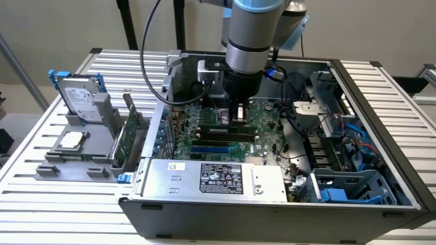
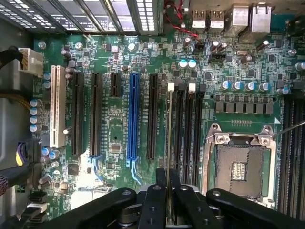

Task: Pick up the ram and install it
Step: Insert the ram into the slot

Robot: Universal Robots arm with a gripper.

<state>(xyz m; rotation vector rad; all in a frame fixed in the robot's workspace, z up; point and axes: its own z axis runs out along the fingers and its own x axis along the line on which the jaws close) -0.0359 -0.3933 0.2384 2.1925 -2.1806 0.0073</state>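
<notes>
My gripper (image 1: 238,113) hangs inside the open computer case (image 1: 381,102), low over the motherboard (image 1: 211,115). In the wrist view its black fingers (image 2: 153,200) are shut on the ram (image 2: 169,133). I see the ram edge-on, as a thin pale line running away from the fingertips. The stick sits in line with the black memory slots (image 2: 181,129) beside the white latch tabs (image 2: 171,87). Whether it touches a slot, I cannot tell. In the exterior view the memory slots (image 1: 225,133) lie just in front of the gripper.
A grey holder (image 1: 68,171) at the exterior view's left carries a hard drive (image 1: 80,97) with blue rails, a green expansion card (image 1: 126,135) and a processor chip (image 1: 71,140). The power supply (image 1: 214,178) fills the case front. The open processor socket (image 2: 238,167) and a blue slot (image 2: 134,119) flank the memory slots.
</notes>
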